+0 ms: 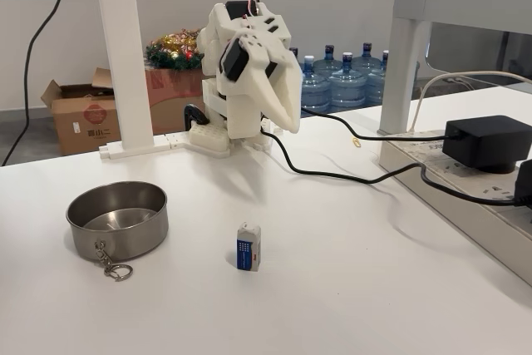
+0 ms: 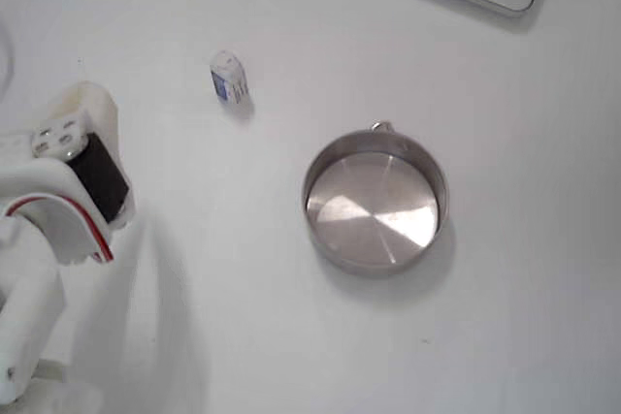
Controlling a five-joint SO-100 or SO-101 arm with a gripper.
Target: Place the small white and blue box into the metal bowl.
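The small white and blue box [image 1: 248, 248] stands upright on the white table [image 1: 349, 288], its long axis vertical and its blue dotted panel turned toward the camera of this front-facing fixed view; in the fixed view from above, the box [image 2: 229, 77] shows its top end and one blue side, again standing on end. It sits out in front of the gripper [image 1: 278, 110], well apart from it and lower, with open tabletop between them. The gripper belongs to a white arm [image 1: 241, 72] folded back over its base, its fingers pointing downward; the jaws are pressed together, with nothing between them. The metal bowl [image 1: 118, 220] rests on the table to the left of the box in the front-facing view, apart from it, mouth up, with a small chain and keyring clip [image 1: 112, 264] hanging at its near rim. A black cable [image 1: 332, 174] runs from the arm's base across the table to a black power adapter [image 1: 486, 140] at the right.
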